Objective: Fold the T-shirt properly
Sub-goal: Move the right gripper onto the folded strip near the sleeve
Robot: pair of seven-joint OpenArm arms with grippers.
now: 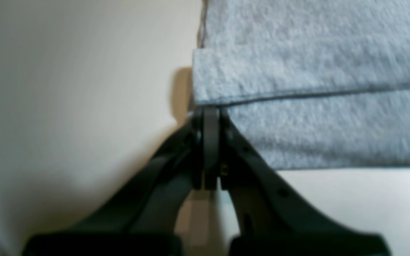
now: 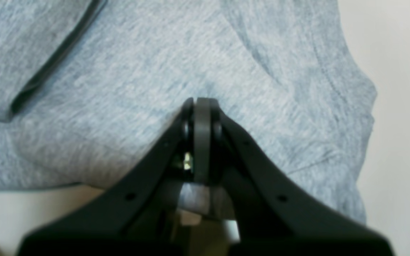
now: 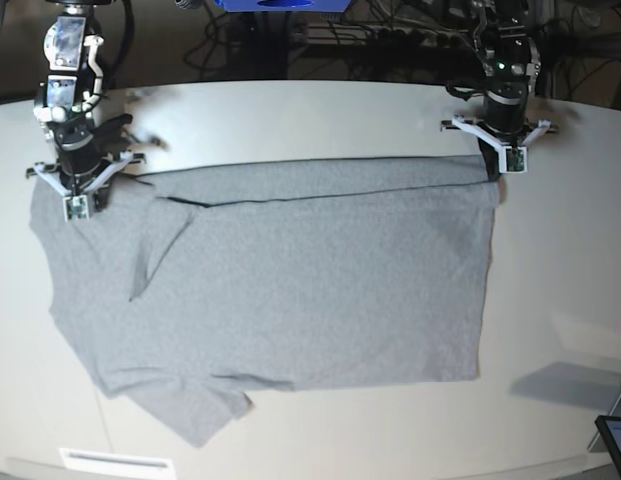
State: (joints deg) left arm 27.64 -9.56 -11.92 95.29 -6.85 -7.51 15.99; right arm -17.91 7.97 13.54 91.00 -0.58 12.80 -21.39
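Grey and soft, the T-shirt (image 3: 290,280) lies spread on the white table (image 3: 310,115). Its far edge is folded over once. The sleeves and the rest are left to fold. My left fingers (image 1: 210,113) are clenched at one far corner of it. My right fingers (image 2: 201,105) are clenched on the other. I see no boxes or baskets.

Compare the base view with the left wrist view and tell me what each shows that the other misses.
Only the base view shows the whole T-shirt spread on the table, a sleeve sticking out at the near left, and the right gripper at the far left corner. Only the left wrist view shows the left gripper with its fingers together at the folded layered edge. Both show grey fabric, pale tabletop and the left gripper.
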